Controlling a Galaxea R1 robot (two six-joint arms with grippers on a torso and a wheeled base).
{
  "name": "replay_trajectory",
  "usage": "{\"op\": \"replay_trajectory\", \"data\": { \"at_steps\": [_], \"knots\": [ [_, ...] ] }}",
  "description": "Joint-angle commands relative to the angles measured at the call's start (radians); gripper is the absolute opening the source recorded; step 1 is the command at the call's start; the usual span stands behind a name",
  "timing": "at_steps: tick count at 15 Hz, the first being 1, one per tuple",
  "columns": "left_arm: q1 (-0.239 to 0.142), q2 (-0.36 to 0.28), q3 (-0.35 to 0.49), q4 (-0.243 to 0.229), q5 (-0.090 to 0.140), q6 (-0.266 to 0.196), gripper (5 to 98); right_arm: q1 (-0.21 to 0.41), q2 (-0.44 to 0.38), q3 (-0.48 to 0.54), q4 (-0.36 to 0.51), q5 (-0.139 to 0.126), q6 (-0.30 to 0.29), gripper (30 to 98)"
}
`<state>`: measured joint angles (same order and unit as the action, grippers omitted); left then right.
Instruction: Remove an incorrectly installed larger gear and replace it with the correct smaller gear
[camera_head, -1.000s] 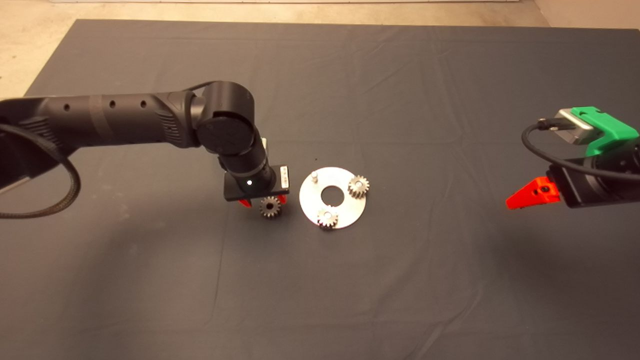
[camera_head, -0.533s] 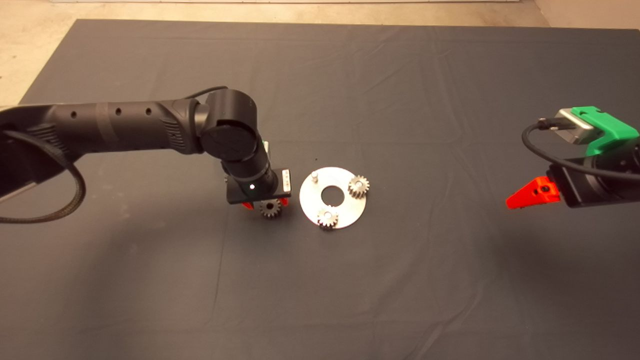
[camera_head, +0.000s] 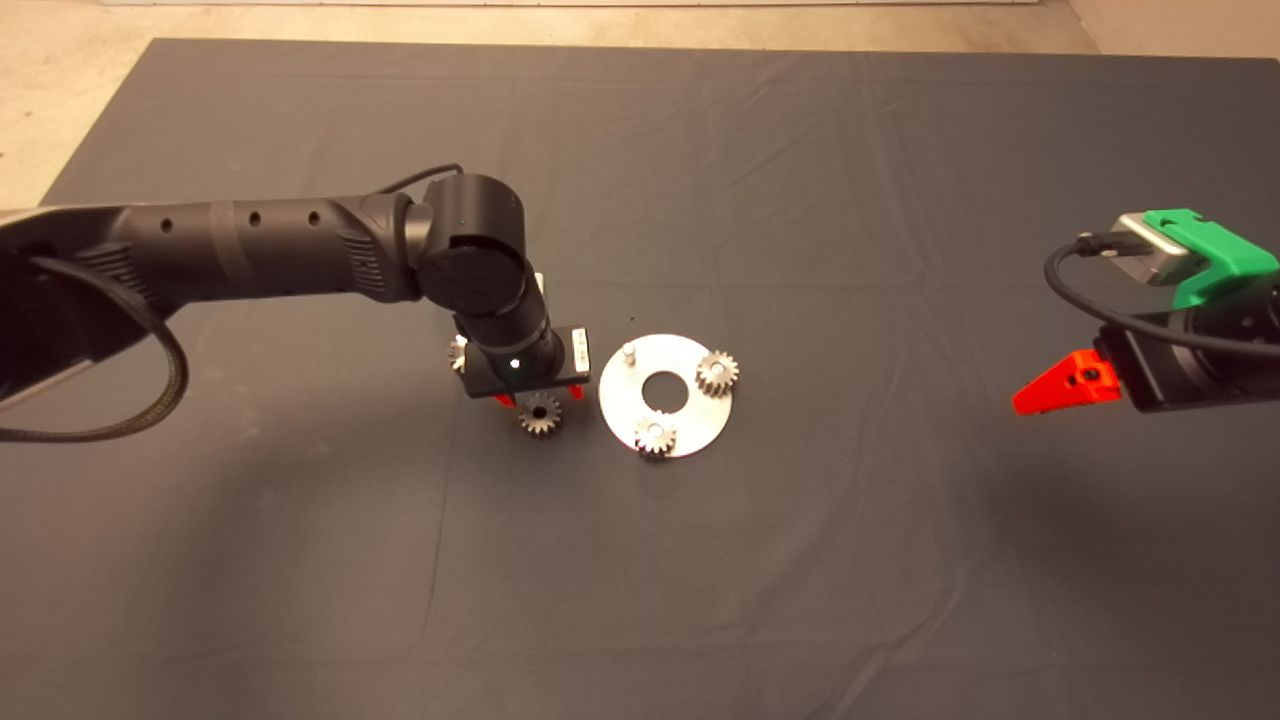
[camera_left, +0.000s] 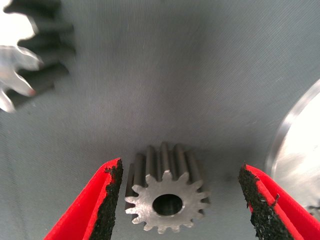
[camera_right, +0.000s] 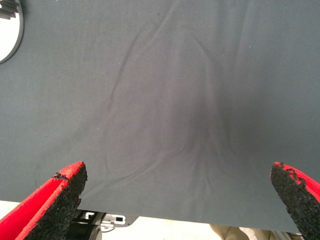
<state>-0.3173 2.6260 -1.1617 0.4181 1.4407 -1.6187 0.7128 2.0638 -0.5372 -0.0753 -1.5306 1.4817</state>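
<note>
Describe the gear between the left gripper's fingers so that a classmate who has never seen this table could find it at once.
Start at the round silver plate in the middle of the dark mat. Just off its edge, on the side of the black arm, the smaller gear lies flat on the cloth between the open red fingers of the left gripper. Unlike the two gears on the plate's pegs, it sits on bare mat.

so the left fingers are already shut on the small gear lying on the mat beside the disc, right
Not shut. The left wrist view shows the left gripper open, its fingers either side of the smaller gear with gaps showing. The gear does lie on the mat beside the disc.
</note>
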Motion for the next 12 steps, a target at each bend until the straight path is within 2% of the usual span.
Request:
{"op": "replay_trajectory", "data": {
  "at_steps": [1, 3, 12],
  "knots": [
    [-0.006, -0.008, 0.038, 0.01, 0.01, -0.01, 58.6, 0.024, -0.003, -0.006, 0.022, -0.016, -0.004, 97.1],
    [-0.005, -0.013, 0.045, 0.011, 0.012, -0.023, 58.6, 0.024, -0.003, -0.006, 0.023, -0.016, -0.004, 97.1],
    [-0.005, -0.014, 0.045, 0.013, 0.013, -0.024, 58.6, 0.024, -0.003, -0.005, 0.023, -0.014, -0.004, 97.1]
  ]
}}
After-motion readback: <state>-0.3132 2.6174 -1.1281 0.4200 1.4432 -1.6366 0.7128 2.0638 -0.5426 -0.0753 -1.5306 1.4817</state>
